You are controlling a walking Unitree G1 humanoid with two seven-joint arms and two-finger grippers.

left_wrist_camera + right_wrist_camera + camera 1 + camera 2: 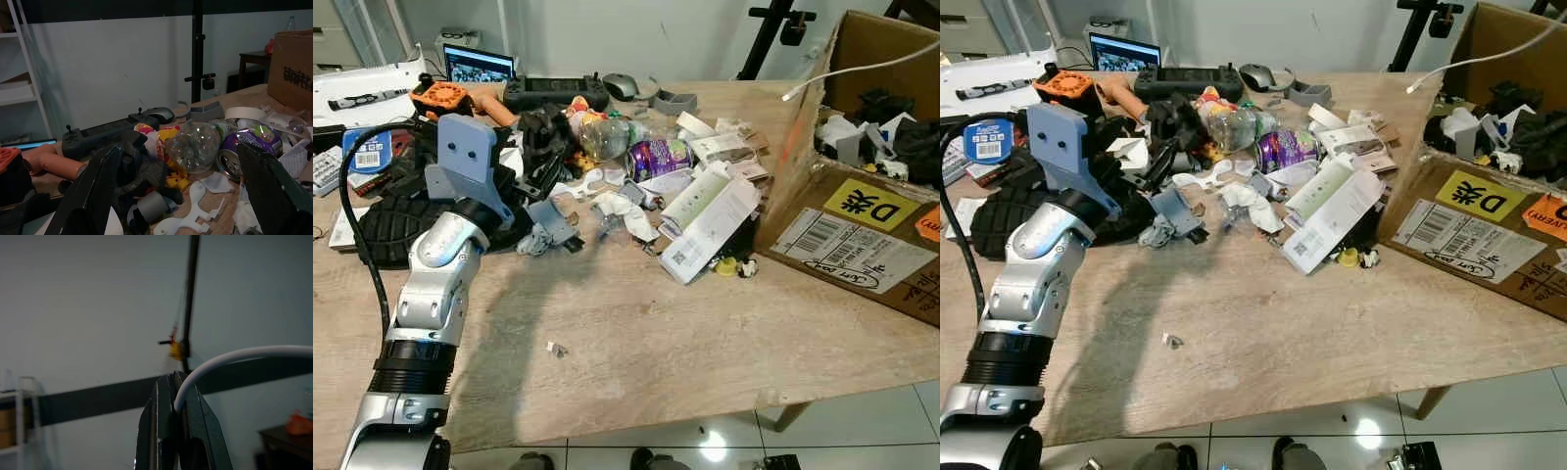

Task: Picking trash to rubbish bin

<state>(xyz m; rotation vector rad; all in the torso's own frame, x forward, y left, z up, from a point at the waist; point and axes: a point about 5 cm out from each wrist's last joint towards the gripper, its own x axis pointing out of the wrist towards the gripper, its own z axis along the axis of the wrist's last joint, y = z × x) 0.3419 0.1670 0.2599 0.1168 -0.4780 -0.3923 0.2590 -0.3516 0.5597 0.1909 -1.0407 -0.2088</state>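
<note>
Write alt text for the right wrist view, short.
The right gripper has its two dark fingers pinched shut on a white cable that arcs away from the fingertips. Behind it is a pale wall with a dark horizontal stripe and a thin black stand, all slightly blurred.

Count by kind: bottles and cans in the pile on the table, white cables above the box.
Bottle: 1
Can: 1
White cable: 1
Total: 3
</note>
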